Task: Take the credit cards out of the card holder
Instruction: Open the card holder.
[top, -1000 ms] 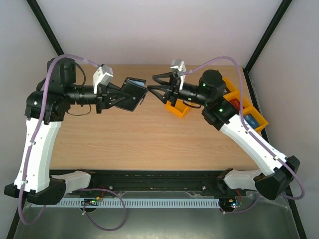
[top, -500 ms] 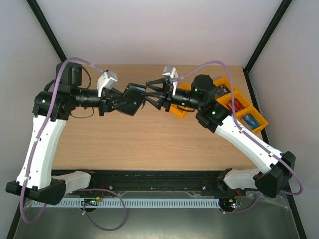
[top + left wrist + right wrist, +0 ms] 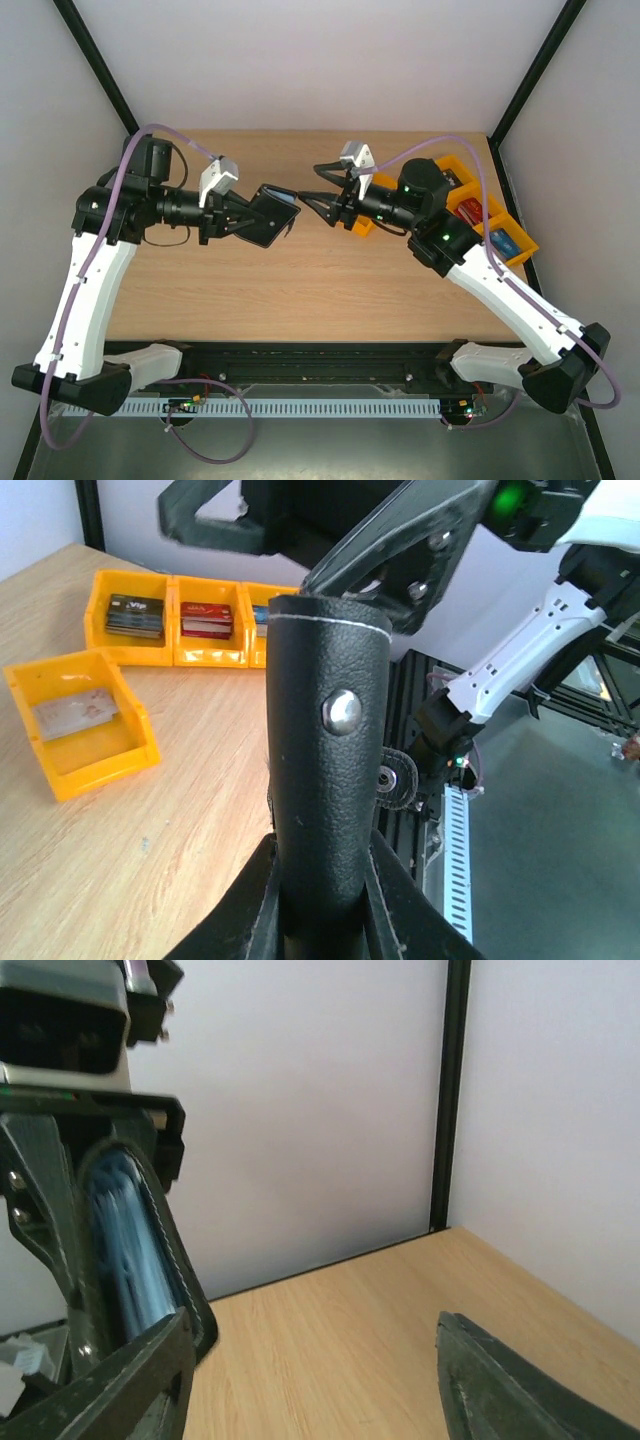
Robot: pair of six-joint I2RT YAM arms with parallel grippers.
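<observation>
One holder (image 3: 270,213), and your left gripper (image 3: 240,216) is clamped on it, mid-air in the upper middle of the top view. Your right gripper (image 3: 310,184) sits just right of it, fingers spread wide. I count four orange trays (image 3: 100,775) in the left wrist view, the fourth cut off behind the holder. Three show a grey card (image 3: 68,712), a dark card (image 3: 134,616) and a red card (image 3: 206,619). The holder's grainy black leather with pale stitching and a metal snap (image 3: 343,712). Its blue pockets (image 3: 125,1250) are blurry, so I can't tell what's inside.
</observation>
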